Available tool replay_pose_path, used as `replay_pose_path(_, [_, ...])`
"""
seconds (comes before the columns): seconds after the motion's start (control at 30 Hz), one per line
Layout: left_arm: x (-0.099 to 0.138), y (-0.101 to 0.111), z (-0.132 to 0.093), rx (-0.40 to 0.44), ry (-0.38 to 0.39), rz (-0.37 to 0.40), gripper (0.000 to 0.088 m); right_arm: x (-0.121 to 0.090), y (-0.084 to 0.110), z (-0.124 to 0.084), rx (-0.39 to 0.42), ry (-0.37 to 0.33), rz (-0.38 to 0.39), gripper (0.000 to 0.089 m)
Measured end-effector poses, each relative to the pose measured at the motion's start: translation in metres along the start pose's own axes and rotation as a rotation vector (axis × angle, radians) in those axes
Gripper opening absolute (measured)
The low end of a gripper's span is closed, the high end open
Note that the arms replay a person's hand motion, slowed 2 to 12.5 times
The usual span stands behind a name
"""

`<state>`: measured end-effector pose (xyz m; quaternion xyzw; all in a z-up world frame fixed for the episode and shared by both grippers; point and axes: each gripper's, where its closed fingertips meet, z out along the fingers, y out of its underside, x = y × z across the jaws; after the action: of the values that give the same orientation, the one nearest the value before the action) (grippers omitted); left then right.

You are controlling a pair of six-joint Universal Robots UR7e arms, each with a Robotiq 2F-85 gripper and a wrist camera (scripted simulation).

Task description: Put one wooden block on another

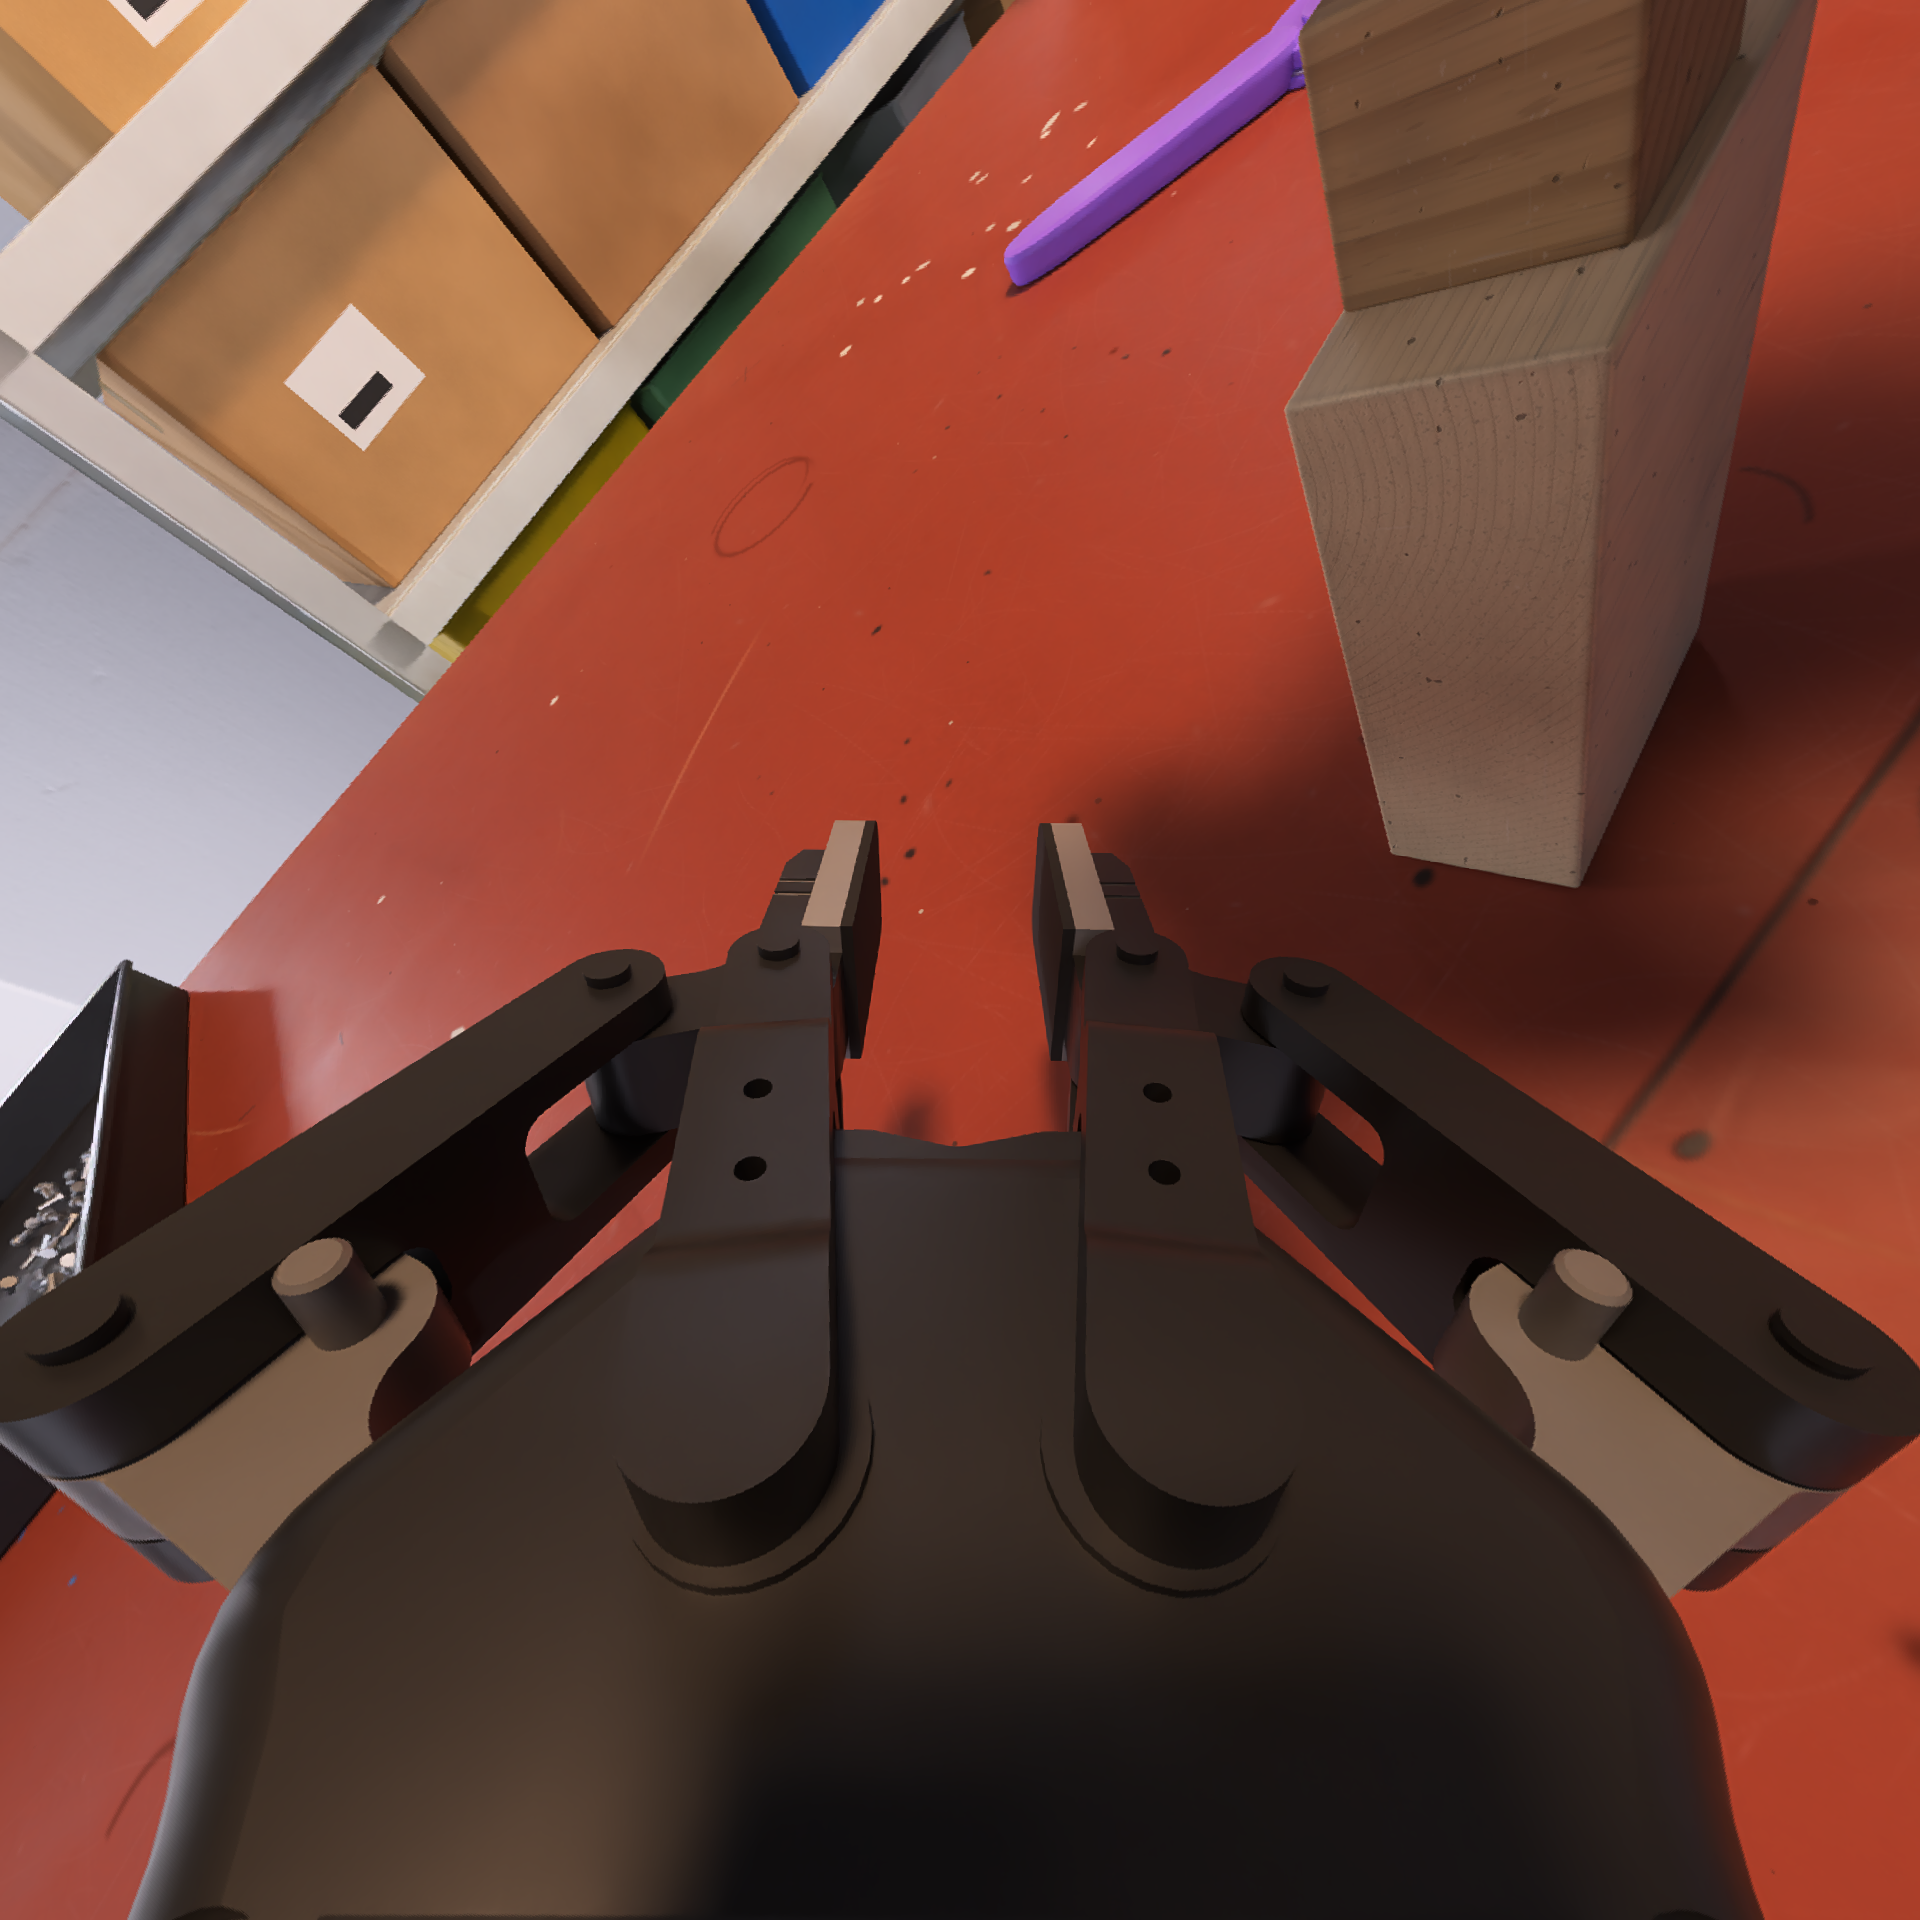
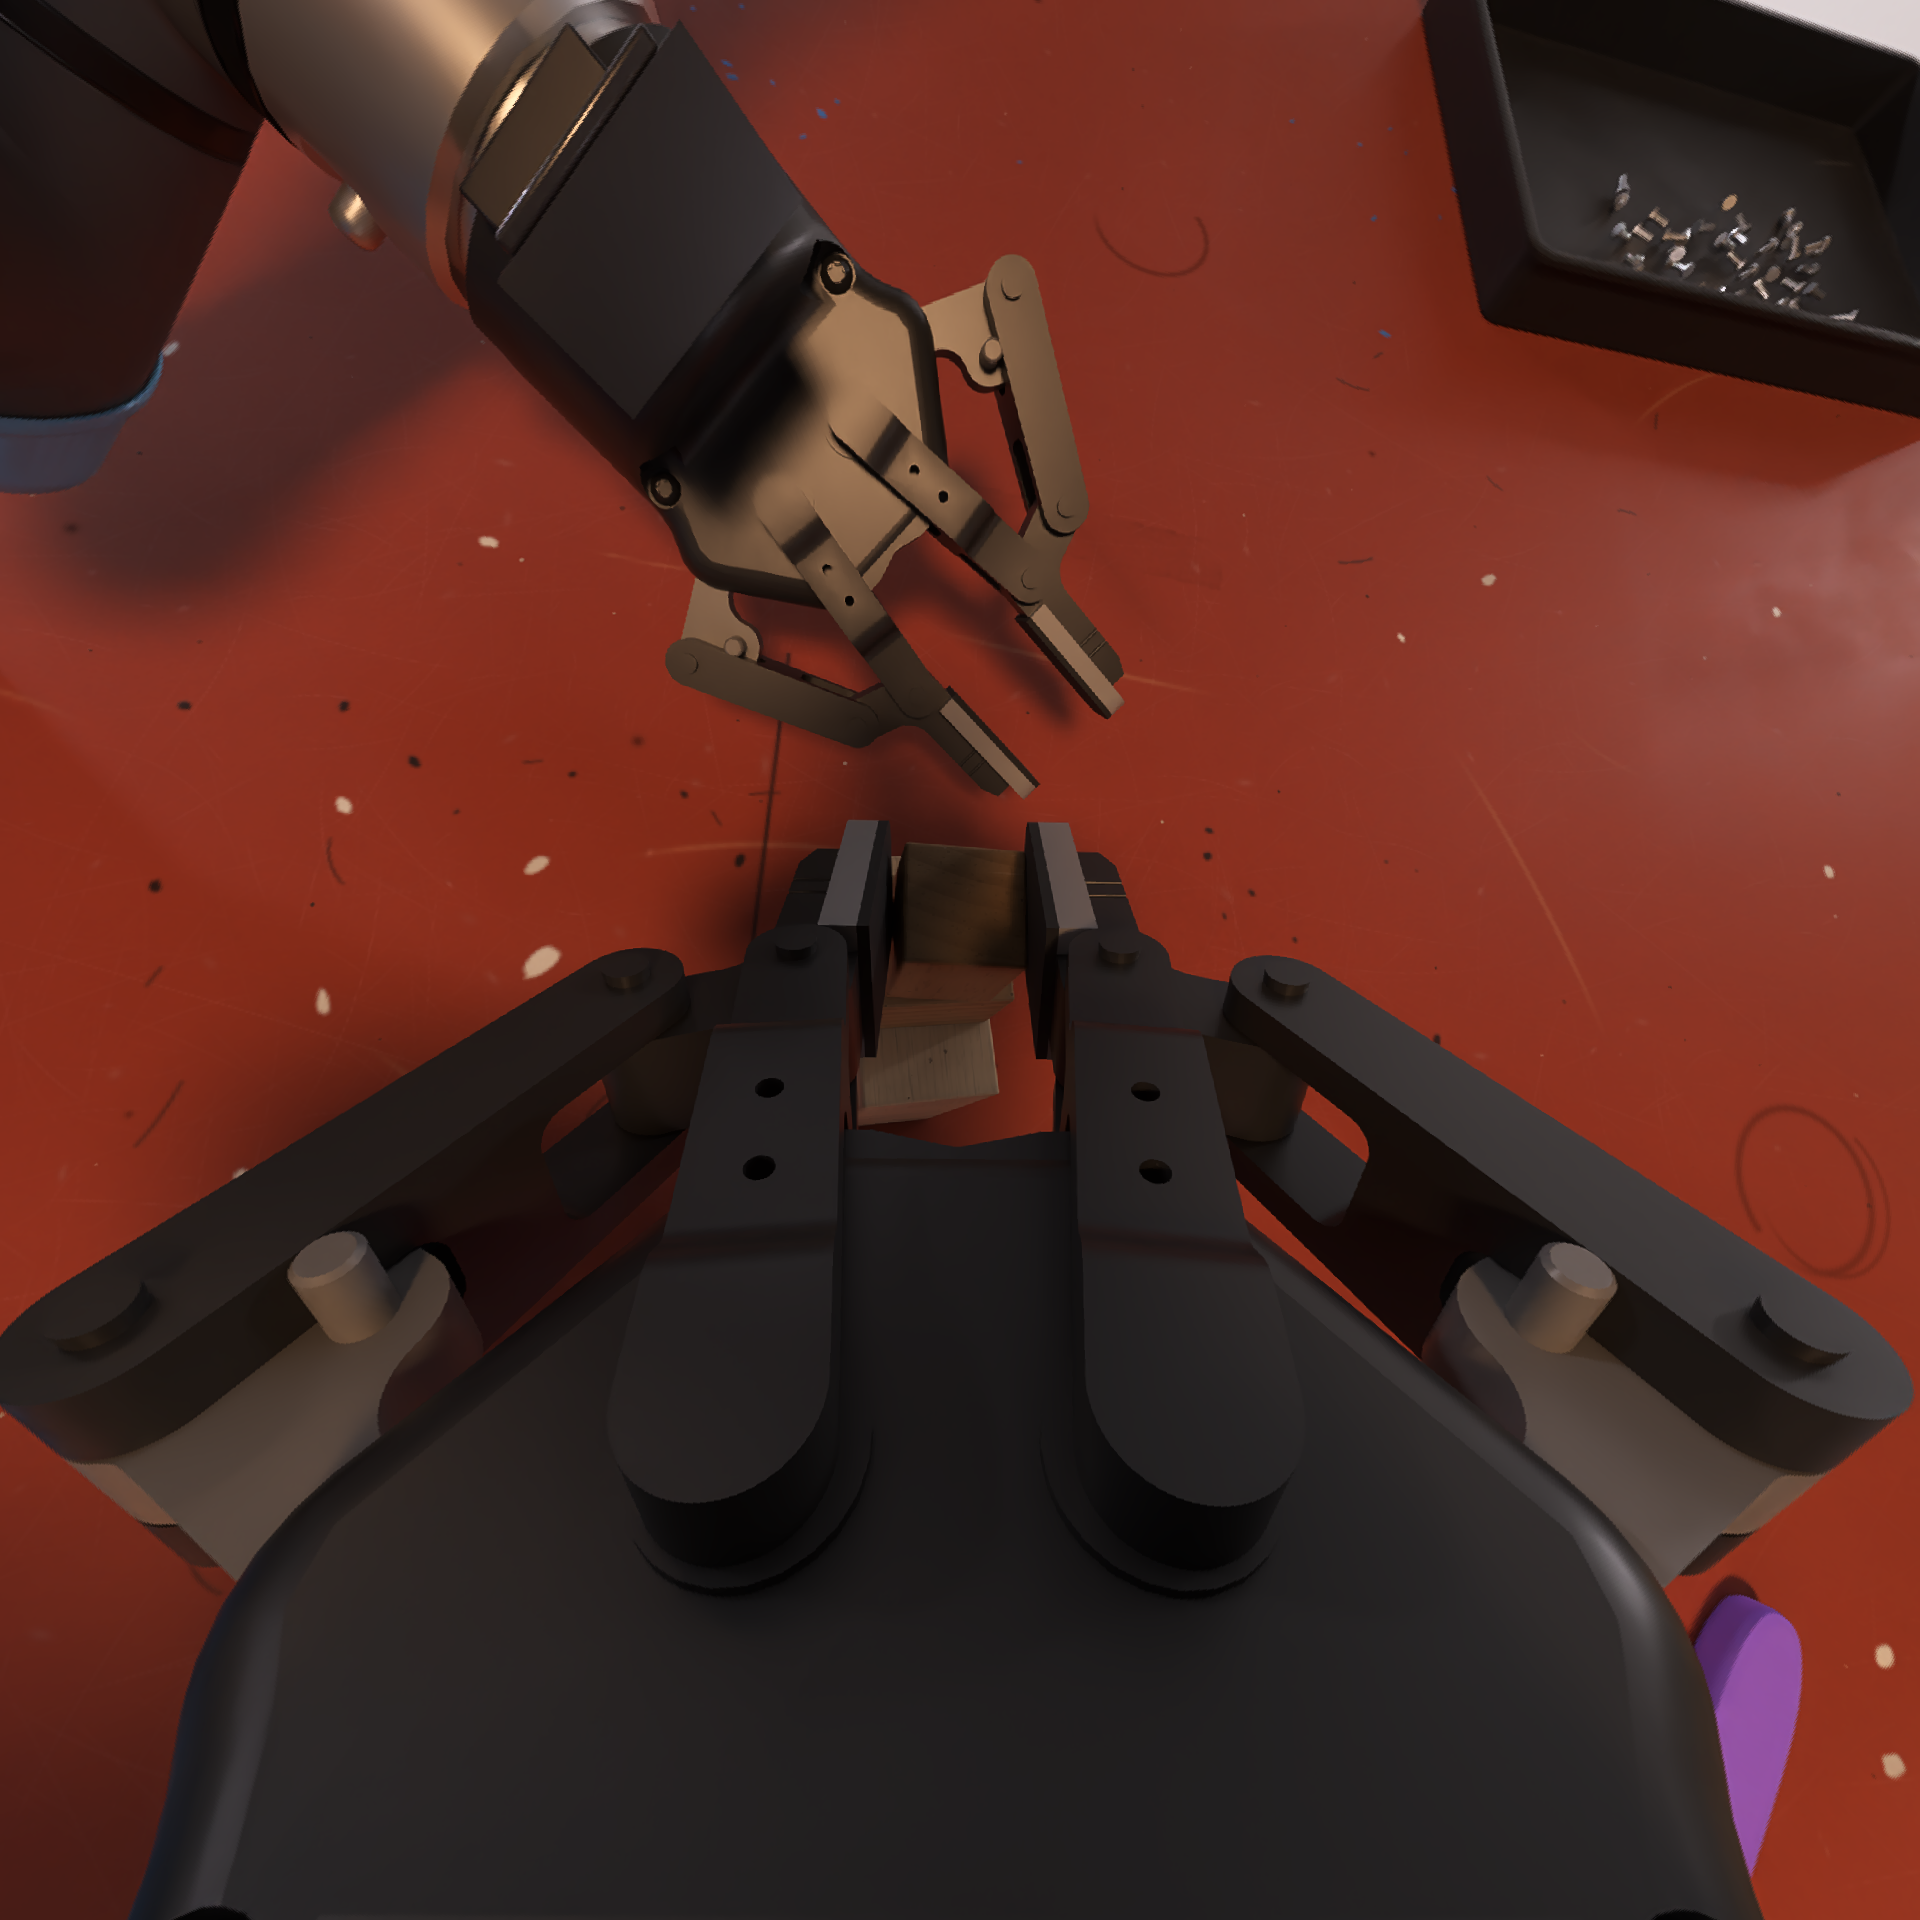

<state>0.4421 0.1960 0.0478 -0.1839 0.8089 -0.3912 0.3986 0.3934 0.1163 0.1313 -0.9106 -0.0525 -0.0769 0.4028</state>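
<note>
A brown wooden block (image 1: 1496,145) sits on top of a taller pale wooden block (image 1: 1507,582), which stands on the red table at the upper right of the left wrist view. In the right wrist view, my right gripper (image 2: 958,883) is shut on the brown block (image 2: 961,904) from above, with a pad against each side. The pale block (image 2: 930,1081) shows beneath it. My left gripper (image 1: 956,914) is open and empty, low over the table to the left of the stack. It also shows in the right wrist view (image 2: 1060,727), just beyond the blocks.
A purple tool (image 1: 1153,156) lies on the table beyond the stack, and it shows in the right wrist view (image 2: 1756,1714). A black tray (image 2: 1475,156) with several screws sits near the table edge. A shelf with cardboard boxes (image 1: 343,353) stands past the table's left edge.
</note>
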Motion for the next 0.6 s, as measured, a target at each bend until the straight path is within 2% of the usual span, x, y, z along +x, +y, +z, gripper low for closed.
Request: replay_pose_path(0.6, [0.0002,0.0001,0.0001,-0.001,0.001,0.001,0.0270,-0.0010,0.0002,-0.0003,0.012,-0.004,-0.001,0.0228])
